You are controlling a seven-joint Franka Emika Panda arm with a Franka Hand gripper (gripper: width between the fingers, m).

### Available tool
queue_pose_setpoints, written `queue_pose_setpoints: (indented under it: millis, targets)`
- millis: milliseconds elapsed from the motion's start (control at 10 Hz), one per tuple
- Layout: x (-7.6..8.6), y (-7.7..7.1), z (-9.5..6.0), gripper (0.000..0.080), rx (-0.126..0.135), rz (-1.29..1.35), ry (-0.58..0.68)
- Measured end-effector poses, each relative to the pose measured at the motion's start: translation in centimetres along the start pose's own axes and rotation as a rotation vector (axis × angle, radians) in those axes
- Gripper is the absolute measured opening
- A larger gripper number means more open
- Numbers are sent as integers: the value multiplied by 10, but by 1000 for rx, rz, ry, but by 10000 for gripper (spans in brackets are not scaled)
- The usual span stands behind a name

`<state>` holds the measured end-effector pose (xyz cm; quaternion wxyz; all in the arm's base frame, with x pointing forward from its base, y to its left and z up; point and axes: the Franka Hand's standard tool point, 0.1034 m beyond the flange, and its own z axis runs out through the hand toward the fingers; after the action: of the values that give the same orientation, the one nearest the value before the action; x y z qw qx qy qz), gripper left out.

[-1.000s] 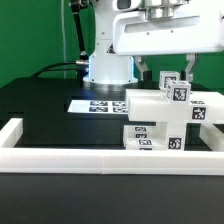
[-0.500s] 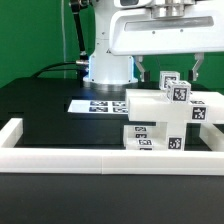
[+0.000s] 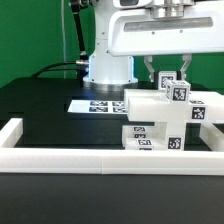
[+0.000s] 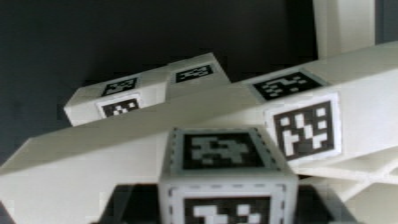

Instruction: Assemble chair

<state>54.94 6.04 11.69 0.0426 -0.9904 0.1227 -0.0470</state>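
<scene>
Chair parts [image 3: 160,118]: white tagged blocks stacked at exterior view's right, on black counter [image 3: 40,105], pressed close to white border frame [image 3: 60,152] running along front edge. Open counter room toward exterior view's left. Jaws closed narrow around small tagged cube [image 3: 168,80] at top of stack, a finger [image 3: 151,68] on each side. Wrist view: cube's tagged faces [image 4: 228,160] close up, slab [image 4: 267,115] slanting behind. Marker board [image 3: 95,104] flat behind stack, near robot base [image 3: 108,68].

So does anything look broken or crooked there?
Nothing looks broken. The white chair pieces sit stacked together against the border frame, and the hand has closed on a small tagged cube. The marker board lies flat.
</scene>
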Motion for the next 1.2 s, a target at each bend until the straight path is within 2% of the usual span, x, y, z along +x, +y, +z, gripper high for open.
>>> queue_pose_setpoints:
  millis: [200, 400, 600, 1100, 1200]
  targets:
    - [0, 0, 0, 285, 0, 25, 0]
    - [0, 0, 0, 285, 4, 172, 1]
    - [1, 2, 0, 286, 25, 384, 8]
    - [1, 1, 1, 287, 44, 799, 12]
    - [1, 1, 1, 287, 61, 939, 2]
